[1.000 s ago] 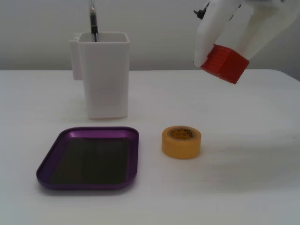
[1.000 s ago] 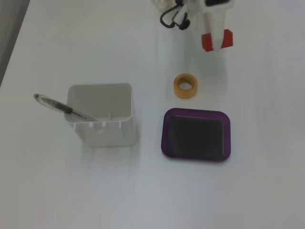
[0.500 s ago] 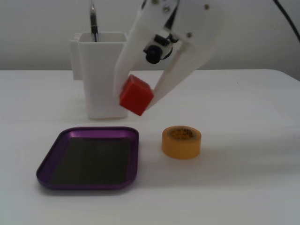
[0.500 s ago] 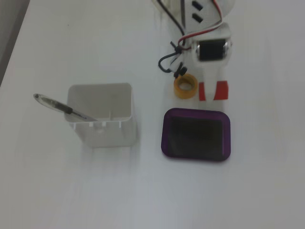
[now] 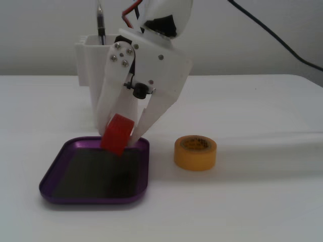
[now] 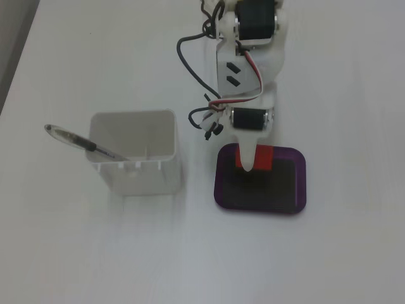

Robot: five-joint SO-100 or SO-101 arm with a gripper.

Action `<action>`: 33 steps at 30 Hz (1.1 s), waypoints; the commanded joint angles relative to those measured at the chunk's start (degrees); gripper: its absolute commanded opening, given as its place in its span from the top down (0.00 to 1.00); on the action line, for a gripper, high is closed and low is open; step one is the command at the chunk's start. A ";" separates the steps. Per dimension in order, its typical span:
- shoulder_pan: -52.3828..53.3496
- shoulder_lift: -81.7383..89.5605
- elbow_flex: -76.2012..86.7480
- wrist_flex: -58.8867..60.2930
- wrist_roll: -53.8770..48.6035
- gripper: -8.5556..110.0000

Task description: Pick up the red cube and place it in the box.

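Item: red cube. Location: held between the two white fingers of the gripper, above the back edge of the box as a fixed view from table height shows it. The fingers close on its sides, one at the left of the block and one at the right; the claw pinches the cube. The cube hangs clear of the dark bottom of the box, its lower corner just above the rear rim.

In a fixed view from above, the red cube shows on both sides of a white finger that covers its middle, and it lies over the upper-edge zone of the box, left of centre.

Orientation: tilted. In the table-height view the long axis runs from upper right to lower left, the lower end pointing down toward the tray floor. The faces are plain.

Writing: dark marks are printed on the inner core of the yellow tape roll; they are too blurred to read. No other lettering can be made out on cube, box or arm.

Other entries: white square container, upright, left of the box in the view from above and well apart from it, with a pen leaning out over its left rim. The tape roll lies on the table just right of the box in the table-height view, not touching it.
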 commanded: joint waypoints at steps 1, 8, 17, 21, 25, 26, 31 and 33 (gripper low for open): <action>0.35 0.62 -2.64 -0.79 -0.18 0.93; 0.35 0.53 -1.93 -0.53 -3.96 0.93; 0.26 0.62 -0.70 -0.44 -4.92 0.93; 0.26 0.62 -0.62 0.35 -4.92 0.93; 0.26 0.62 -0.62 2.37 -5.01 0.89; 0.26 0.62 -0.62 2.55 -5.01 0.87; 0.26 0.62 -0.79 4.13 -4.48 0.81; 0.26 0.70 -0.79 4.13 -4.48 0.81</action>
